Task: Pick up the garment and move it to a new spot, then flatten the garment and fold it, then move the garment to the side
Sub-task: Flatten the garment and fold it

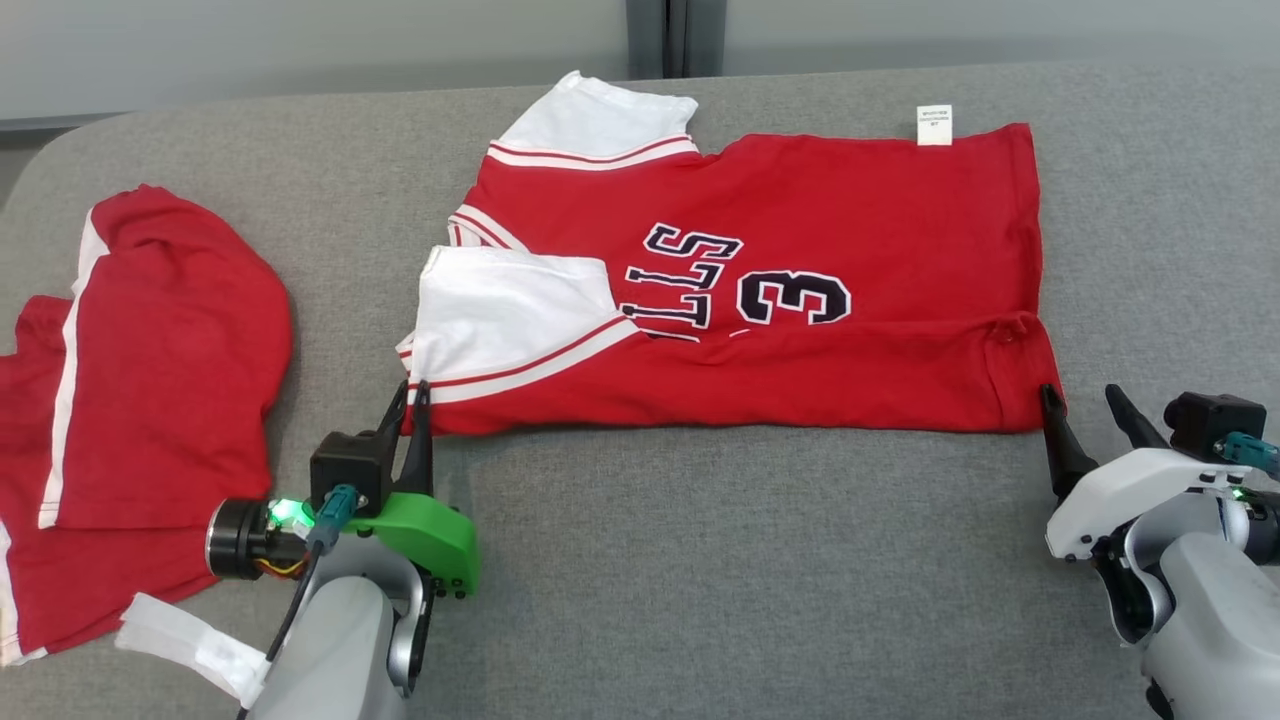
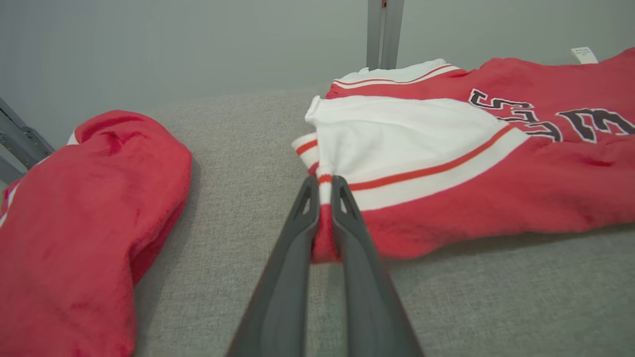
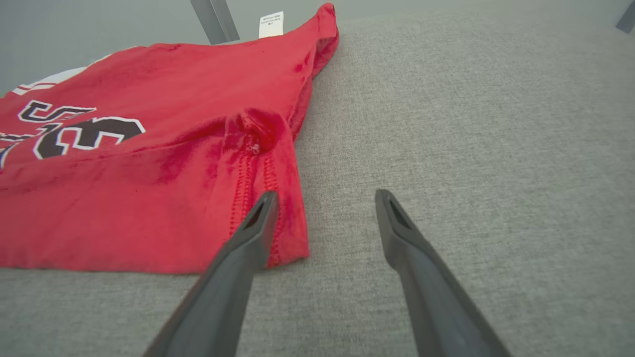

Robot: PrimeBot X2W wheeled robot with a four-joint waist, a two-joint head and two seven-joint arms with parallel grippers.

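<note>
left gripper [image 1: 412, 395] pinches the jersey [image 1: 800, 360] at its near left corner, right gripper [image 1: 1080, 395] gapes empty; lifting now probably bunches it.

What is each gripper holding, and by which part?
Left gripper pinches the jersey at its near corner by the white sleeve; right gripper is open, holding nothing.

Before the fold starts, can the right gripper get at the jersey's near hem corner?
Probably yes: the right gripper stands open at that corner of the jersey, one finger over the fabric, nothing blocking.

Test lab; grey padded table [image 1: 700, 560]
</note>
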